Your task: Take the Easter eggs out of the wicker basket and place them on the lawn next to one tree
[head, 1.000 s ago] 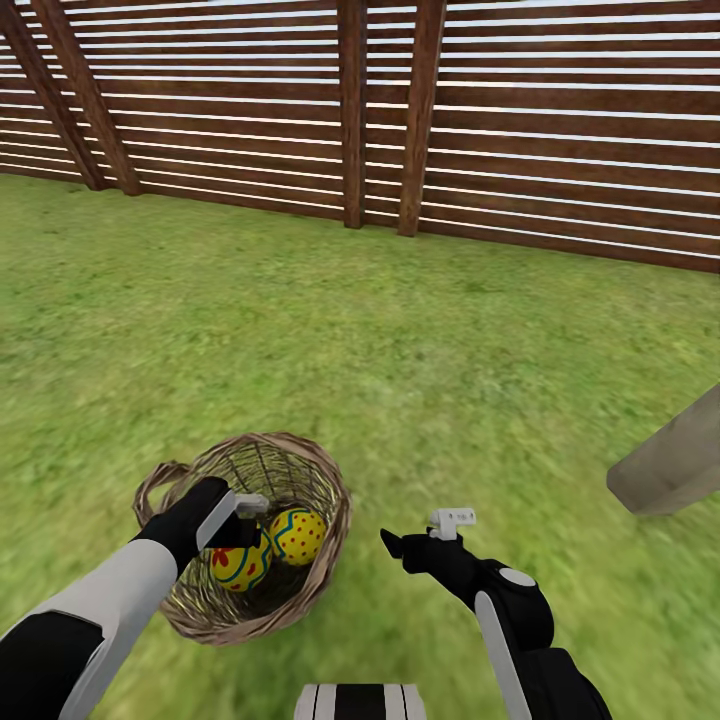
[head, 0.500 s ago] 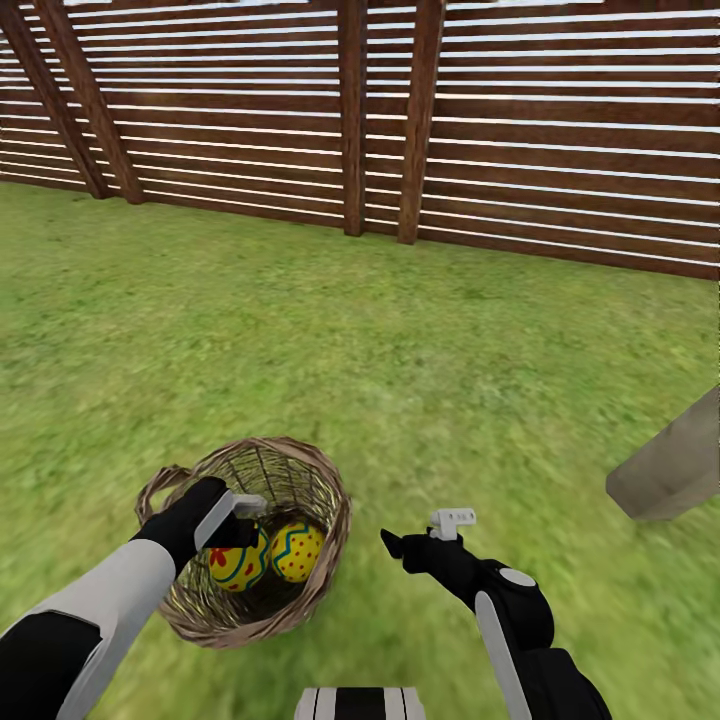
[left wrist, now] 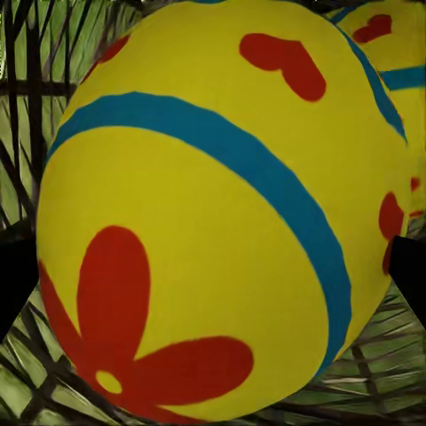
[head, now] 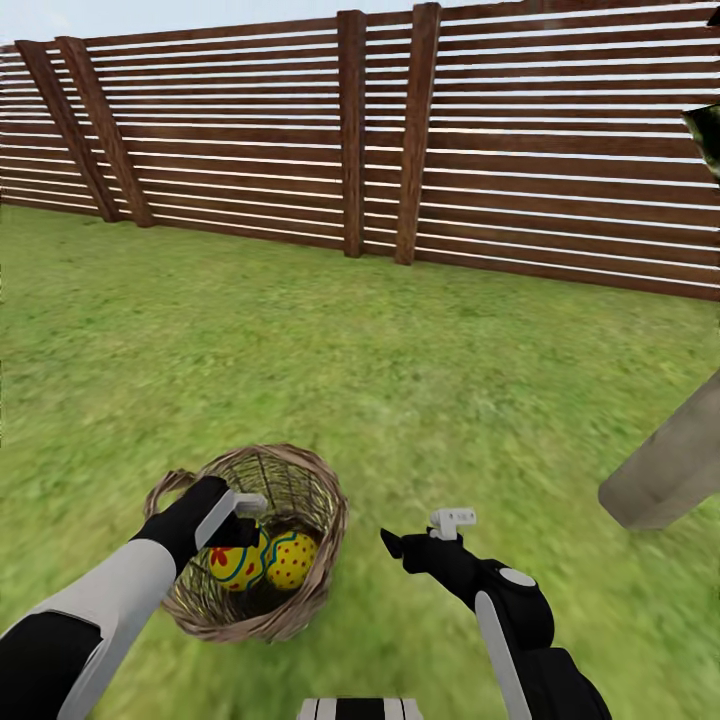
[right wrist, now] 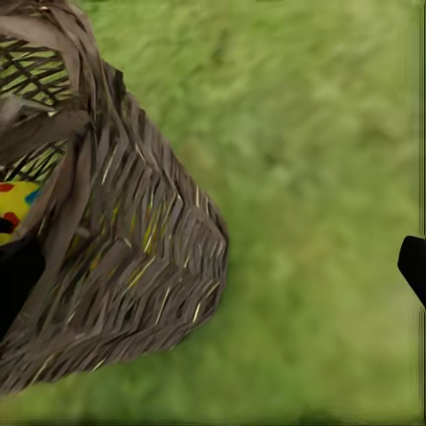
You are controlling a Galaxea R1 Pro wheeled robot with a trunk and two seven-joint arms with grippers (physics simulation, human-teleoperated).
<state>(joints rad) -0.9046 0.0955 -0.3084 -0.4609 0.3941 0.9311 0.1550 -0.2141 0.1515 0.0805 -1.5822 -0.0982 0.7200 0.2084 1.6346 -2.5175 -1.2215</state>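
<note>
The wicker basket (head: 300,610) stands on the lawn (head: 400,380) just in front of me. My left gripper (head: 240,535) reaches down into it and is shut on the yellow egg with the red flower (head: 232,568), which looms large between the fingers (left wrist: 404,275) in the left wrist view (left wrist: 204,222). The red-dotted egg (head: 293,560) lies beside it in the basket. A second egg (left wrist: 390,44) peeks from behind the held one. The third egg is hidden. My right gripper (head: 418,537) hovers open over the grass, right of the basket (right wrist: 133,257). The tree trunk (head: 665,470) rises at the right.
A brown slatted fence (head: 400,150) closes the garden at the back, with posts and slanted braces. A bit of dark foliage (head: 705,135) shows at the upper right. Open grass lies between the basket and the trunk.
The head view has tilted up, showing sky above the fence. The basket and the red-dotted egg have sunk slightly relative to my left gripper, which keeps hold of the flower egg.
</note>
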